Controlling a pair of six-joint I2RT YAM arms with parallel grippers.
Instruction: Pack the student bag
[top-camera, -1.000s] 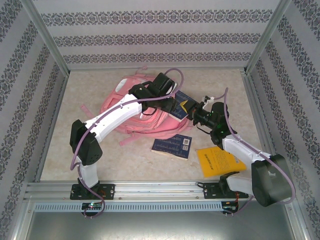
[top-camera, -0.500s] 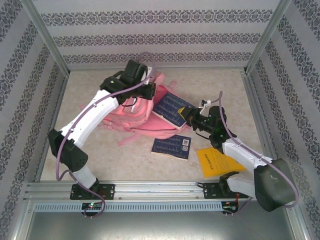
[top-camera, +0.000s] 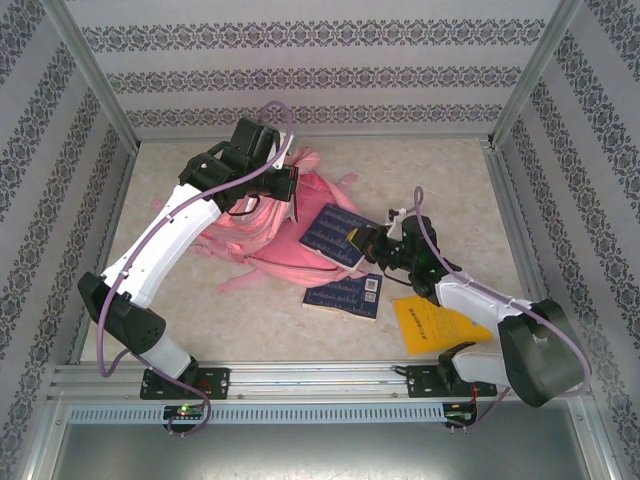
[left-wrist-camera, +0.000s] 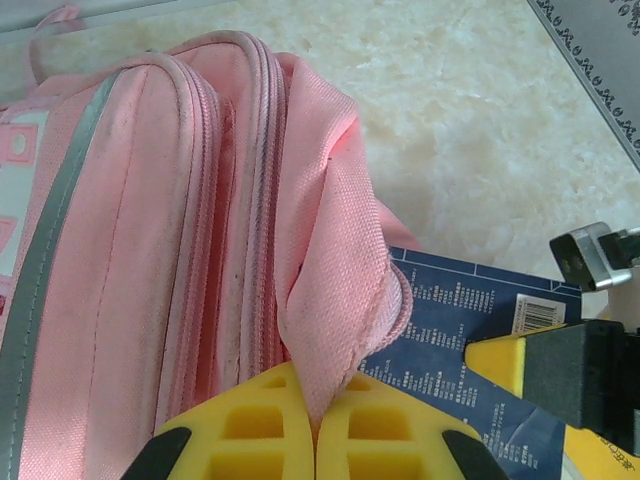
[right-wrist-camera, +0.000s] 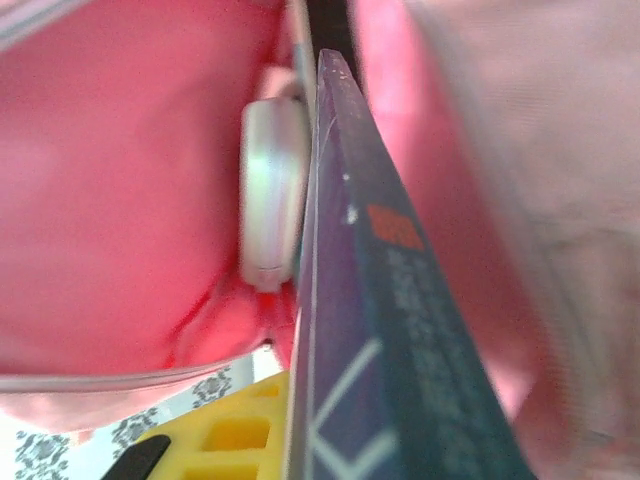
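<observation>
The student bag is a pink backpack lying at the back middle of the table. My left gripper is shut on a fold of its pink fabric by the zip and holds that edge up; its yellow fingers meet on the cloth. My right gripper is shut on a dark blue book, whose far end is over the bag's open mouth. In the right wrist view the book is edge-on against pink cloth, beside a white object.
A second dark blue book lies flat in front of the bag. A yellow book rests near the right arm's base. Pink straps trail toward the front. Patterned walls close in the table on three sides.
My left gripper moved back and left across the bag, closed on its fabric edge and now holds it up. My right gripper lowered the blue book over the bag.
</observation>
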